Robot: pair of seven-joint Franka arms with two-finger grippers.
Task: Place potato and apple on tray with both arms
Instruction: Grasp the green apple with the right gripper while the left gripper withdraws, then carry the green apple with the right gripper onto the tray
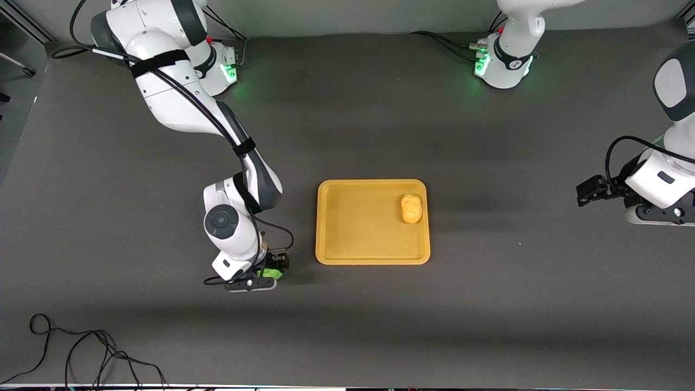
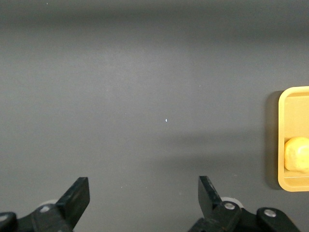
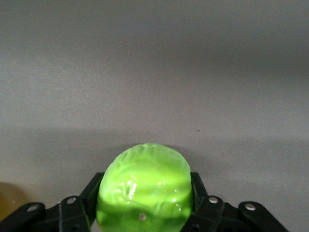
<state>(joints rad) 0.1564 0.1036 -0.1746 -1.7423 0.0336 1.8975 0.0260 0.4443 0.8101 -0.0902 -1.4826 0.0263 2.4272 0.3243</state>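
Observation:
The yellow-orange tray (image 1: 347,255) lies at the table's middle. The potato (image 1: 411,208) lies in it, near the rim toward the left arm's end; the left wrist view also shows the potato (image 2: 297,153) and the tray (image 2: 282,140). My right gripper (image 1: 276,270) is shut on the green apple (image 1: 271,273), low beside the tray's near corner toward the right arm's end. In the right wrist view the apple (image 3: 145,186) fills the space between the fingers (image 3: 91,193). My left gripper (image 1: 589,191) is open and empty over bare table at the left arm's end; in the left wrist view the gripper (image 2: 144,193) holds nothing.
A loose black cable (image 1: 81,347) lies on the table near the front camera at the right arm's end. The dark grey table (image 1: 488,304) surrounds the tray.

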